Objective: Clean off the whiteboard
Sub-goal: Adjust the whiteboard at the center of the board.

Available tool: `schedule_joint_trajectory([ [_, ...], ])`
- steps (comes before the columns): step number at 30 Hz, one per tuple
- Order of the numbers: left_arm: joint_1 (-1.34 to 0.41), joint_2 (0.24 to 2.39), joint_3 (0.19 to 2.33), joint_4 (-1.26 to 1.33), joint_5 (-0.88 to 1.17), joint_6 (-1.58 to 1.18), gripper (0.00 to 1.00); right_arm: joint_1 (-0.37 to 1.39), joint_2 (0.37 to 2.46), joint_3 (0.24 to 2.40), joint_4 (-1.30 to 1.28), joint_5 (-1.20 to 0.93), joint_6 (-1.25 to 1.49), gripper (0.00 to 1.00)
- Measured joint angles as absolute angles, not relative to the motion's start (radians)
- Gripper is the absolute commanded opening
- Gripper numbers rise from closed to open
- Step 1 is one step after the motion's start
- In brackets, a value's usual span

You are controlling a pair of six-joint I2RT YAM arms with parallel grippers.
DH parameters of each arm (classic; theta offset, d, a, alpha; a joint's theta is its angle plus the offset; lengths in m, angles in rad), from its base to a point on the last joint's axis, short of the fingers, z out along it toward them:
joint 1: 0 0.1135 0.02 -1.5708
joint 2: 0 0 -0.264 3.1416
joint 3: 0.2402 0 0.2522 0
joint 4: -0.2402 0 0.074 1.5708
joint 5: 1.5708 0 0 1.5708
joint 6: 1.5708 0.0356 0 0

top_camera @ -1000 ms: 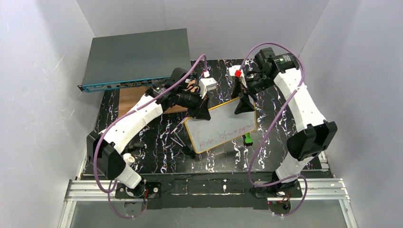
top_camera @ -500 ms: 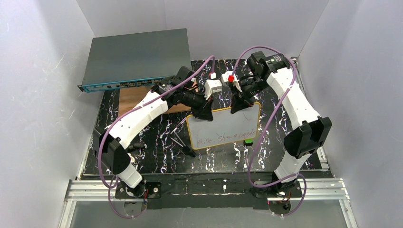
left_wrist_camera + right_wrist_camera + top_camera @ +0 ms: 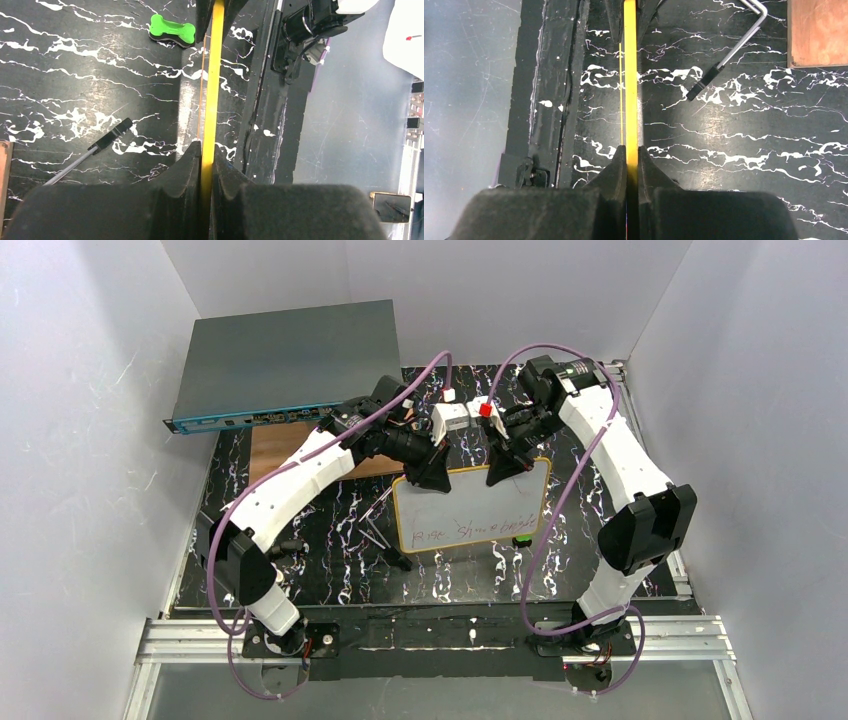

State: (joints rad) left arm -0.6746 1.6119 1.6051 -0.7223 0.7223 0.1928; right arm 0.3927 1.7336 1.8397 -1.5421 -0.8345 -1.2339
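Brown wooden board (image 3: 272, 452) is lying toward the far left corner of the table (image 3: 330, 545). Left arm (image 3: 300, 475) is clamping its jaws tight on the far left corner of the whiteboard (image 3: 470, 505), which is held up over mid-table with its red scribbles facing up. Right arm (image 3: 615, 445) is pinching the far right corner with its jaws, same deal. Green eraser (image 3: 521, 540) is peeking out by the whiteboard's near right corner.

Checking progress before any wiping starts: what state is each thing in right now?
whiteboard: gripped along its far edge, red writing unerased.
left gripper: shut on the whiteboard's rim.
right gripper: shut on the same rim.
green eraser: lying loose, unheld.
metal key: lying flat, unheld.
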Motion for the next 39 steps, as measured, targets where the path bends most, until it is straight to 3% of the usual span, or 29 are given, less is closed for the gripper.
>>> schedule_joint_trajectory([
  [4, -0.676, 1.611, 1.6, -0.715, 0.724, 0.208, 0.0, 0.392, 1.734, 1.84, -1.554, -0.832, -1.235, 0.01],
  [6, -0.676, 1.603, 1.576, -0.682, 0.722, 0.196, 0.07, 0.391, 1.734, 1.842, -1.553, -0.82, -1.232, 0.01],
  [9, -0.676, 1.564, 1.489, -0.566, 0.721, 0.125, 0.34, 0.382, 1.73, 1.847, -1.555, -0.797, -1.224, 0.01],
  [10, -0.673, 1.551, 1.464, -0.518, 0.719, 0.09, 0.52, 0.377, 1.726, 1.848, -1.56, -0.795, -1.209, 0.01],
  [11, -0.663, 1.527, 1.432, -0.45, 0.71, 0.036, 0.6, 0.363, 1.718, 1.848, -1.559, -0.795, -1.184, 0.01],
  [15, -0.612, 1.42, 1.364, -0.279, 0.686, -0.107, 0.67, 0.25, 1.657, 1.841, -1.552, -0.801, -1.132, 0.01],
  [19, -0.605, 1.325, 1.336, -0.143, 0.669, -0.196, 0.98, 0.15, 1.542, 1.77, -1.538, -0.806, -1.071, 0.01],
  [25, -0.612, 1.211, 1.234, -0.001, 0.635, -0.347, 0.98, -0.073, 1.419, 1.655, -1.373, -0.779, -0.852, 0.01],
  [30, -0.638, 1.258, 1.117, 0.096, 0.599, -0.517, 0.98, -0.179, 1.334, 1.494, -1.108, -0.69, -0.639, 0.01],
  [39, -0.945, 1.523, 1.108, 0.015, 0.233, -0.668, 0.8, -0.245, 1.309, 1.325, -0.848, -0.607, -0.399, 0.01],
])
